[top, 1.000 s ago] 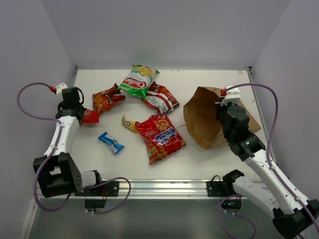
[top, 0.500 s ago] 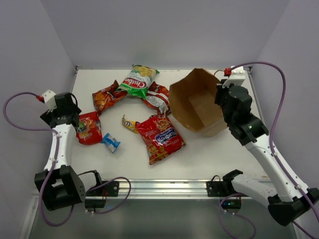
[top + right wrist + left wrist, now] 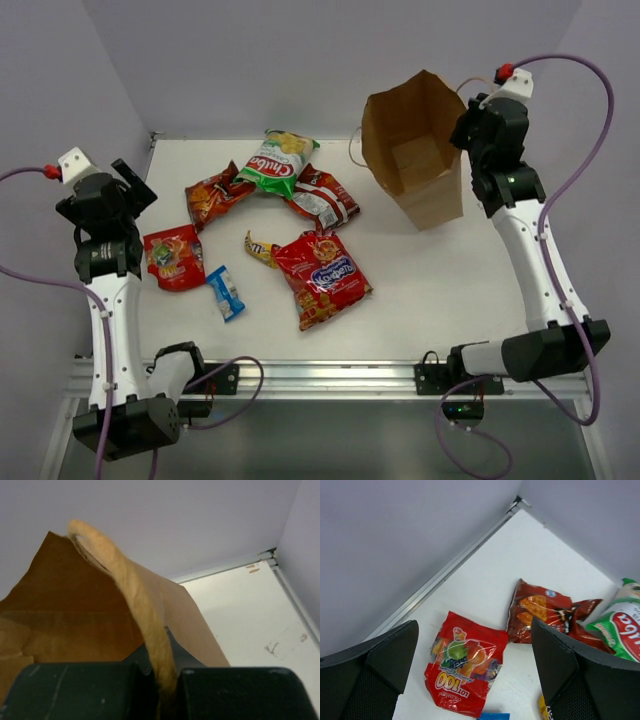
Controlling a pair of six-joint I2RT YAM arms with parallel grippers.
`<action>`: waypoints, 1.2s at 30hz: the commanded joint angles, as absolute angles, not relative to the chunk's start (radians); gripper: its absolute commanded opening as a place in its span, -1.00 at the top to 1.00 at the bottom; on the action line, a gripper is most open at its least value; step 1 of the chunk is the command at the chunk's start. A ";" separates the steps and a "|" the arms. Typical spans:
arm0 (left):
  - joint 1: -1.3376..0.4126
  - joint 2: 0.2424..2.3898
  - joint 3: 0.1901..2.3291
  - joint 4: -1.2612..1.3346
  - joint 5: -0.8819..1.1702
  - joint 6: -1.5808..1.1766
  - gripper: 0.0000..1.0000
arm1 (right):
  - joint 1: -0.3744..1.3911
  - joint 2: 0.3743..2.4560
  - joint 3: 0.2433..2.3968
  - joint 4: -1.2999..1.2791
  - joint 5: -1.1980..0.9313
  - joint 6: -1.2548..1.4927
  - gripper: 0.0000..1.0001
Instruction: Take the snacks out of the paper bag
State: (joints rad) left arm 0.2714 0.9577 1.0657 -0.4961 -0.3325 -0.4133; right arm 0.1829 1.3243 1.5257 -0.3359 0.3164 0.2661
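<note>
The paper bag [image 3: 415, 150] is held up over the far right part of the table [image 3: 430, 290] by the right hand [image 3: 160, 682]. That hand is clamped narrowly on the bag's paper rim. The left hand [image 3: 475, 675] is spread wide, holds nothing, and is poised above the small red candy pack [image 3: 465, 667] near the table's left edge.

The other snacks are spread on the table, well apart from the bag:
- a green-white chip bag [image 3: 275, 163]
- an orange-red chip bag [image 3: 213, 198]
- a dark red bag [image 3: 322, 196]
- a large red bag [image 3: 322, 275]
- a yellow pack [image 3: 258, 247] touching the large red bag
- a blue bar [image 3: 225, 292]

Seven packets are counted and nothing is seen inside the bag, so the emptying is judged to be all but done.

The step in hand is judged to be a lift of the bag for a last check. For that to go well, handle and rim should be gripped together, since a thin handle alone would let the bag swing. If the bag is tipped, the mouth should be turned over bare table rather than over the packets. The bag is then best laid down at the right, apart from the snacks.

The bag's long axis is set nearly upright, leaning a little. The open mouth is pointed up toward the overhead view and the folded base down at the table. Whether the base touches the table cannot be told.
</note>
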 commanded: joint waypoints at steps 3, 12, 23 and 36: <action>0.224 0.959 1.218 -0.581 -0.213 -0.327 -1.00 | 0.078 1.454 1.571 -0.334 0.107 0.462 1.00; 0.131 0.937 1.328 -0.647 -0.199 -0.241 -1.00 | -0.067 1.574 1.508 -0.268 0.006 0.476 0.98; 0.100 0.928 1.434 -0.715 -0.170 -0.218 -1.00 | -0.067 1.473 1.557 -0.365 -0.002 0.338 -0.68; 0.058 0.850 1.614 -0.802 -0.051 -0.172 -1.00 | -0.067 1.021 1.510 -0.522 0.042 0.261 -0.98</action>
State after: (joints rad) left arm 0.0811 0.8974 1.5497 -0.7750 -0.1093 -0.2207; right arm -0.0658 1.1515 1.5208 -0.4973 0.0418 0.2989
